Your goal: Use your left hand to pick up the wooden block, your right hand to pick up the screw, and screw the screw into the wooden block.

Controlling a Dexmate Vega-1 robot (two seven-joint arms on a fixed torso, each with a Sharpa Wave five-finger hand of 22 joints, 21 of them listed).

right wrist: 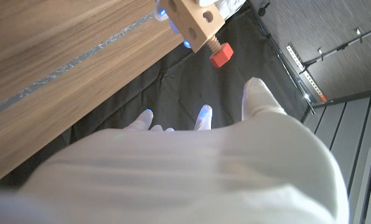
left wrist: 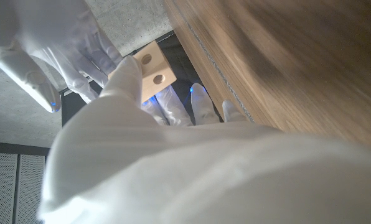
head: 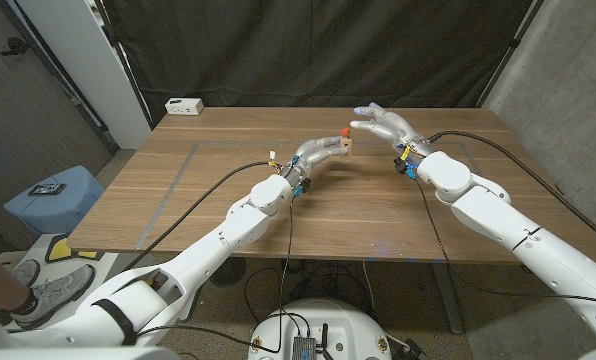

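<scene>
The wooden block (head: 345, 146) is held off the desk (head: 228, 200), just above the head view's centre, with the red-headed screw (head: 349, 130) standing out of its top. The left hand (head: 321, 152) grips the block, fingers (left wrist: 126, 74) curled round it, arm reaching up from lower left. The right hand (head: 386, 124) hovers just beside the screw, fingers (head: 366, 109) spread, holding nothing.

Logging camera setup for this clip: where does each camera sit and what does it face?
Head view: robot's head, looking down at the table; both arms show.
Left wrist view: behind the left hand, facing the wooden block.
Right wrist view: behind the right hand, facing the screw in the block.
All views share the block.
</scene>
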